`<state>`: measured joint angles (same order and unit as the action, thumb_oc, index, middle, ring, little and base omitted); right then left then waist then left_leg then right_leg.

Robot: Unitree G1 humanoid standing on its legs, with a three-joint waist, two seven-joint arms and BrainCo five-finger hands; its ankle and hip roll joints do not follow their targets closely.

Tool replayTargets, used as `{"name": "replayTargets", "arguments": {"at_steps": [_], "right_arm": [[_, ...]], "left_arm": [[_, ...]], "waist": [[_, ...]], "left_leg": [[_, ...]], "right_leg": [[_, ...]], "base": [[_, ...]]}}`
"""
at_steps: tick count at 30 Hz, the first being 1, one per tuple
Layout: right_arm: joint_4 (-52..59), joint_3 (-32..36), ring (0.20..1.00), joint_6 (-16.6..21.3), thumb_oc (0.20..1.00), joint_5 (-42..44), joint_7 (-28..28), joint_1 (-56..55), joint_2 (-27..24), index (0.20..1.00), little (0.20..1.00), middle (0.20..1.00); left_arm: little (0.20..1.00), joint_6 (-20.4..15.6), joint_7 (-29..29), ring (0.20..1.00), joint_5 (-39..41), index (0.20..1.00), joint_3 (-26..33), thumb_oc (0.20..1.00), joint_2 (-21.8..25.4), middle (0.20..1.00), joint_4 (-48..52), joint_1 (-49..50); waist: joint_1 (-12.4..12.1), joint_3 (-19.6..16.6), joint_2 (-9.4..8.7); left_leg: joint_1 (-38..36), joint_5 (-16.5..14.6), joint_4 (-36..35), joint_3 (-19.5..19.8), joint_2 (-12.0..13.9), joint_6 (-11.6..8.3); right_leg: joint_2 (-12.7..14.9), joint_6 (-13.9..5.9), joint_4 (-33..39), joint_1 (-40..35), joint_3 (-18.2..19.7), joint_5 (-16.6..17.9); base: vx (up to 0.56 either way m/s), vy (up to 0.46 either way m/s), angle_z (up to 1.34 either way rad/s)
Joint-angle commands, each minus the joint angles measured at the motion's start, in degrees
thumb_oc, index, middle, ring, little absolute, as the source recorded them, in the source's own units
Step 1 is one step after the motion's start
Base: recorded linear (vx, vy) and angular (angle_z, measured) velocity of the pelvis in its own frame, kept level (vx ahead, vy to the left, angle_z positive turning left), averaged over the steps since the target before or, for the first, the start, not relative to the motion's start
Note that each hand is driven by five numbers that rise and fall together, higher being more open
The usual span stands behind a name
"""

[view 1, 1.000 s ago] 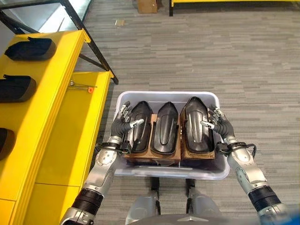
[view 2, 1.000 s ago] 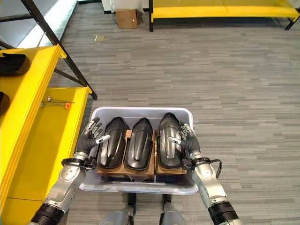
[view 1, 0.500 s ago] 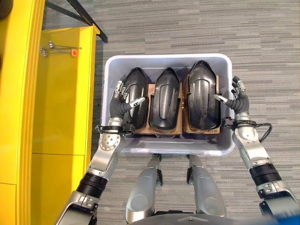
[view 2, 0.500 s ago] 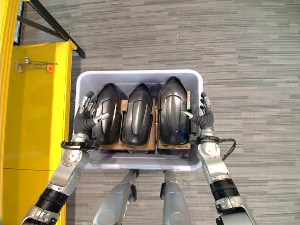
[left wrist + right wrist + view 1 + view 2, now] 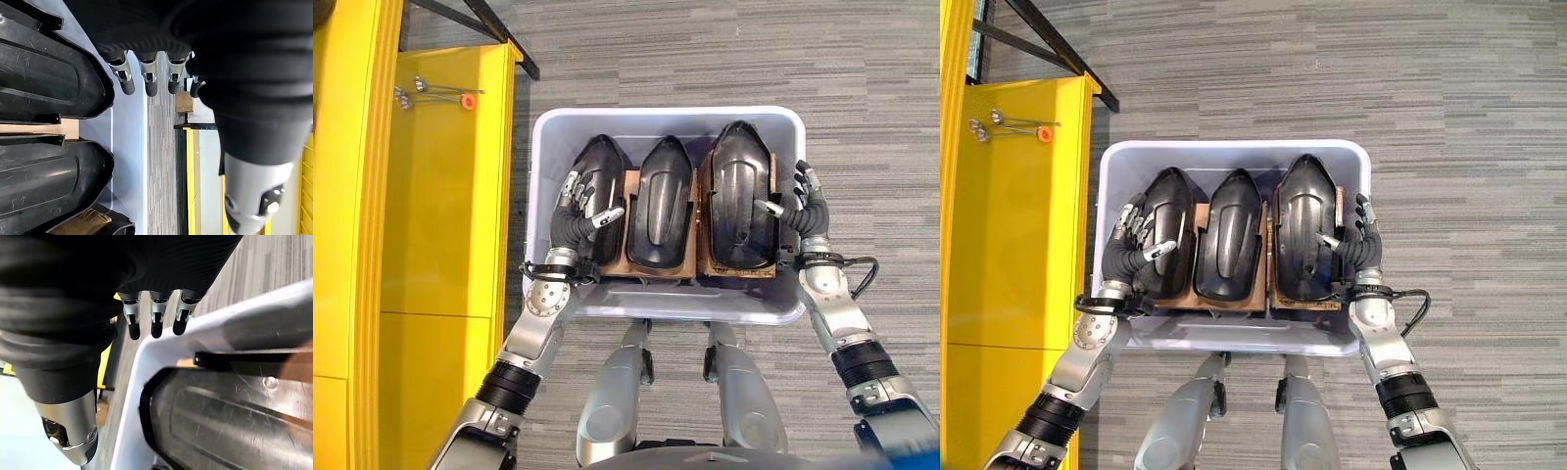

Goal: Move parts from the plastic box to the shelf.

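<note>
box: I see the grey plastic box point(image 5: 548, 137) on the carpet floor point(image 5: 724, 49), just right of the yellow shelf point(image 5: 440, 196).
parts: three black parts point(image 5: 664, 206) side by side in the box, on cardboard point(image 5: 628, 186).
left hand: my left hand point(image 5: 579, 213) hovers over the left part point(image 5: 602, 171), fingers relaxed, released.
right hand: my right hand point(image 5: 800, 208) at the box's right wall beside the right part point(image 5: 739, 191), fingers straight, grasping nothing.

Plastic box point(image 5: 540, 157) on grey carpet point(image 5: 724, 49)
</note>
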<state>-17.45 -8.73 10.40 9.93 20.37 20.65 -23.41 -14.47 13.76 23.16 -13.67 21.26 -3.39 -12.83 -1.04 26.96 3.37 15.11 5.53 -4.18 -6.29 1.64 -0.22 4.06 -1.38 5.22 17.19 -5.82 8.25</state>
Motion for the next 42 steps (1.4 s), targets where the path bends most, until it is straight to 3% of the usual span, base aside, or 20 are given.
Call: {"name": "replayTargets", "arguments": {"at_steps": [1,8,16,42], "right_arm": [[0.3,-0.6,1.000,2.4,1.000,-0.1,-0.3,1.0,0.3,1.000,1.000,1.000],[0.8,-1.4,1.000,2.3,1.000,-0.6,0.2,1.2,0.2,1.000,1.000,1.000],[-4.0,-0.3,1.000,1.9,1.000,0.2,2.9,1.9,0.5,1.000,1.000,1.000],[-19.9,-4.7,1.000,-0.1,1.000,4.2,3.7,8.8,2.4,1.000,1.000,1.000]], "left_arm": [[1.000,-4.0,0.1,1.000,0.6,1.000,-0.6,1.000,2.7,1.000,4.9,0.7],[1.000,-4.0,0.4,1.000,0.5,1.000,-1.7,1.000,3.1,1.000,5.3,0.0],[1.000,-4.2,0.5,1.000,1.6,1.000,-2.8,1.000,3.5,1.000,5.9,0.2],[1.000,-4.5,1.3,1.000,3.2,1.000,-5.6,1.000,3.9,1.000,7.1,-0.9]], "waist": [[-0.1,-3.5,-2.66],[-0.1,-3.3,-2.66],[-0.2,-2.9,-2.24],[-1.6,-1.1,-0.52]], "left_leg": [[2.7,-3.0,4.9,1.3,3.5,-4.19],[3.3,-3.1,4.9,1.6,3.5,-4.16],[4.3,-3.2,5.2,1.5,3.2,-4.01],[6.2,-3.1,5.2,1.5,2.7,-3.80]], "right_leg": [[11.0,-7.70,-4.3,0.2,1.1,-1.3],[10.9,-7.69,-4.3,0.6,1.0,-1.3],[11.0,-7.71,-4.4,1.8,1.1,-1.2],[10.8,-7.57,-5.4,4.0,1.3,-1.3]], "base": [[0.00,0.000,0.00],[0.00,0.000,0.01],[0.00,0.000,0.00],[0.00,0.000,0.00]]}}
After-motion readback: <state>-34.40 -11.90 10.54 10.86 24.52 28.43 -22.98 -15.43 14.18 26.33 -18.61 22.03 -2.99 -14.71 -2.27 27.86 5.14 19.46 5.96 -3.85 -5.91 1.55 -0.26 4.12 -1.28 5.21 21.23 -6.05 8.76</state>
